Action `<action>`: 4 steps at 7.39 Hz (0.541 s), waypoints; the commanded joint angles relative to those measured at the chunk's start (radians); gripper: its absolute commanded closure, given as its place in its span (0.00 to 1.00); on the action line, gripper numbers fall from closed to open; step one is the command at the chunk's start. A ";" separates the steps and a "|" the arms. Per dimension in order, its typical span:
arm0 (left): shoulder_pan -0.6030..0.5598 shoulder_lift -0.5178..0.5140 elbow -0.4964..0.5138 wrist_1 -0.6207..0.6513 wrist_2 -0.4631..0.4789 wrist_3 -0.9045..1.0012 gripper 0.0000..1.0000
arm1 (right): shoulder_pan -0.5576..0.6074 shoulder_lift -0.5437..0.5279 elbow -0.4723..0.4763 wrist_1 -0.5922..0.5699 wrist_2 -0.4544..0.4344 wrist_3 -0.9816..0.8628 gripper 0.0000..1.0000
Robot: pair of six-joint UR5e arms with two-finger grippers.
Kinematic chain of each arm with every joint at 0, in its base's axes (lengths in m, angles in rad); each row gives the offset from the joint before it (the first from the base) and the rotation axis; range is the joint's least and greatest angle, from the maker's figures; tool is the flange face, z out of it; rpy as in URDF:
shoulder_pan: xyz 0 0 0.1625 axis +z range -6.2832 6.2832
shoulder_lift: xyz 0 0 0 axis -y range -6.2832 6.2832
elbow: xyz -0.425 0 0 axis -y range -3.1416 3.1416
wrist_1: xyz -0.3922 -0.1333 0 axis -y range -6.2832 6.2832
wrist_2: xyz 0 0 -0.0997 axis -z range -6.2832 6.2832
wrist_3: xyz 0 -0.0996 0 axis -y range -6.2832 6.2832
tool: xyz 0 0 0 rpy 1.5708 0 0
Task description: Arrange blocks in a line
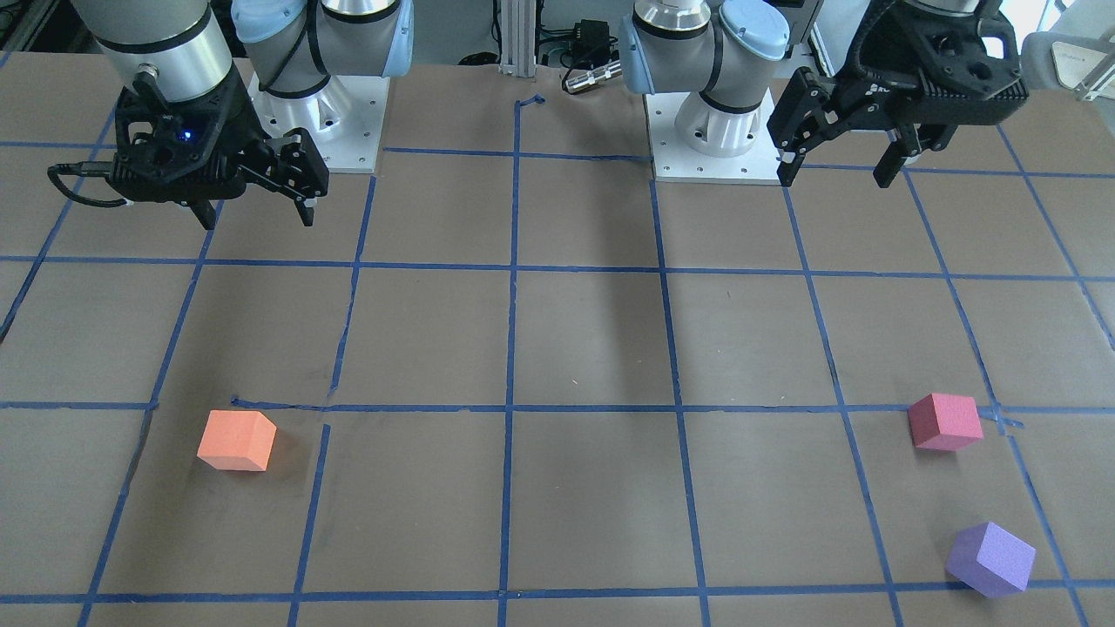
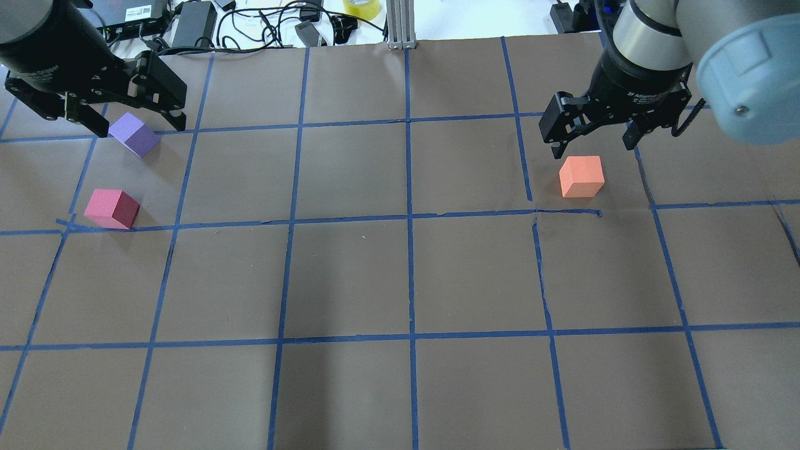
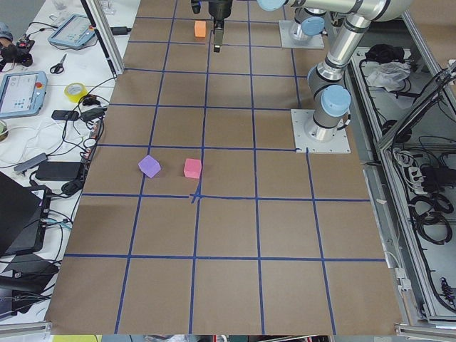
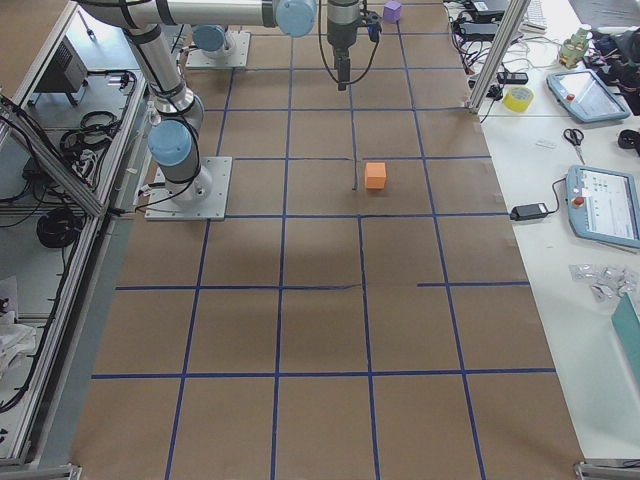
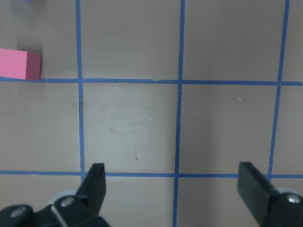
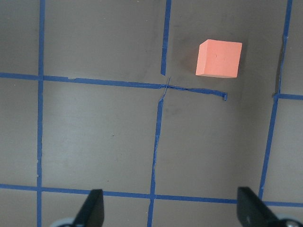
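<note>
- Left gripper (image 1: 836, 172): jaws spread, empty, above the table (image 1: 592, 348).
- Right gripper (image 1: 257, 213): jaws spread, empty.
- Orange cube (image 1: 235, 441): alone, robot's right side.
- Pinkish red cube (image 1: 944, 421) and lavender cube (image 1: 990, 559): left side, near each other, not touching.

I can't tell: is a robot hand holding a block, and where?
Nothing is held. The left gripper and right gripper are both open and empty.
</note>
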 commanded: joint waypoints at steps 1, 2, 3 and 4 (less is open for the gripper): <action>0.000 -0.001 0.000 0.001 0.000 0.001 0.00 | -0.037 0.028 0.000 -0.045 -0.004 -0.009 0.00; 0.000 -0.001 0.000 0.001 0.000 0.001 0.00 | -0.093 0.051 0.001 -0.045 0.007 -0.017 0.00; 0.000 0.000 0.000 0.000 0.000 0.001 0.00 | -0.121 0.091 0.001 -0.063 0.015 -0.016 0.00; 0.000 -0.001 0.000 0.000 0.000 0.001 0.00 | -0.127 0.122 0.001 -0.109 0.010 -0.031 0.00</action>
